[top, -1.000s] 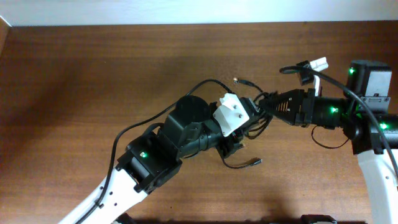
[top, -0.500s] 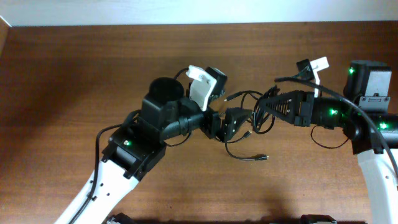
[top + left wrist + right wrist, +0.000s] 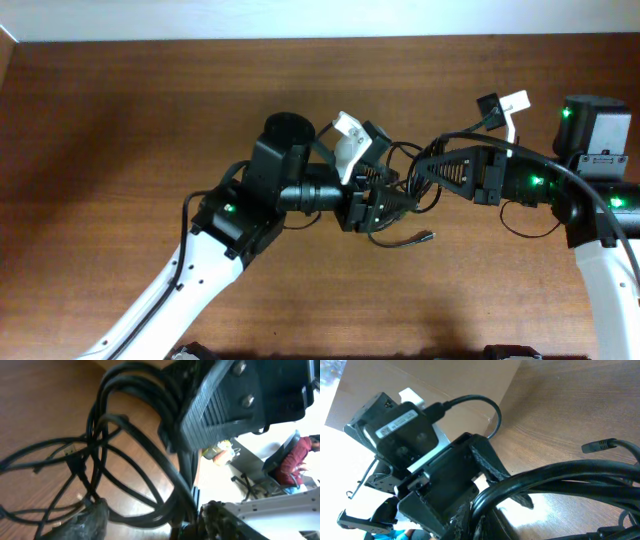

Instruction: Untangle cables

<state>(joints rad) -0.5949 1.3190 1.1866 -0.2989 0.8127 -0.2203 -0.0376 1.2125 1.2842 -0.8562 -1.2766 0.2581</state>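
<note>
Cables (image 3: 405, 190) hang in a dark knot well above the worktop (image 3: 120, 130), right of centre, strung between the two pincers, which meet nose to nose. The right pincer (image 3: 422, 182) looks pressed onto the bundle: the left wrist view shows its ribbed pad (image 3: 215, 407) hard against several strands. The left pincer (image 3: 385, 205) is buried among the loops, and it pinches nothing yet. One loose end (image 3: 428, 237) hangs in the air just below. Judged from this, the job is at an early stage. Loops cross over and under one another in both wrist views, no cable lies apart by itself, and only a few ends hang free — nearly all the separating is left to do.
</note>
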